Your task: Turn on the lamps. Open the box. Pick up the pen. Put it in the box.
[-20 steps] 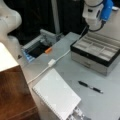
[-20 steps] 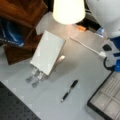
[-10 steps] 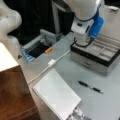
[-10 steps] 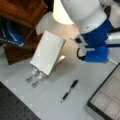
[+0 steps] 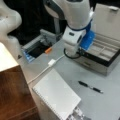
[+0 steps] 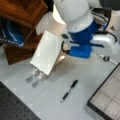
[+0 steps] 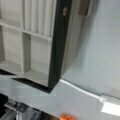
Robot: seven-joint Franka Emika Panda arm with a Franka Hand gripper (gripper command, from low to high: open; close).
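Hovering over the front edge of the box [image 5: 105, 53], the arm fills the upper middle of both front views, and the gripper itself is hidden behind the arm's body; whether it is open or closed cannot be told. The box stands open, lid raised at the upper right, pale compartments showing in the wrist view [image 7: 30, 50]. The pen [image 5: 90, 87] lies free on the grey table [image 5: 67, 70], lower right of centre, well apart from the arm. Its long axis runs from upper left to lower right there, lighter tip toward the lower right; in a front view [image 6: 69, 90] it slants lower left to upper right. A good grasp would set the fingers across that axis, near the middle.
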